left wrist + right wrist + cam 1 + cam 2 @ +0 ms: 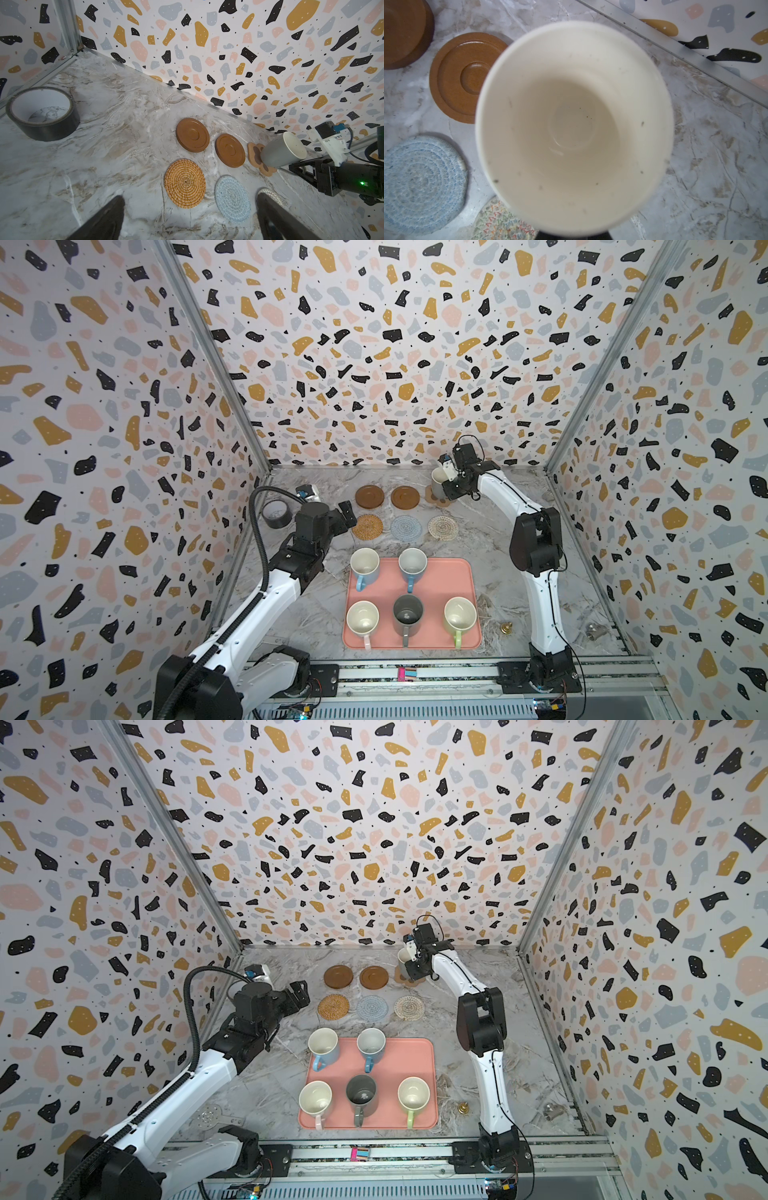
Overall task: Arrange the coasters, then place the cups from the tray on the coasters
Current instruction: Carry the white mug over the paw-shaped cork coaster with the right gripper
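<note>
Marble tabletop [316, 614] is carrying six arranged coasters [406, 526] while my right gripper [448, 486] is pinching the grey mug [278, 152] at the one o'clock paw coaster [254, 153], left gripper [348, 517] gaping empty, five mugs [407, 610] waiting on the tray [436, 585].

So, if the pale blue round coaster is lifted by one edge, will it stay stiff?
The pale blue coaster looks woven from soft cord, so it would probably sag when lifted by one edge. It lies thin and flat, so it is likely light. Its fuzzy surface may drag on the marble table rather than slide.
</note>
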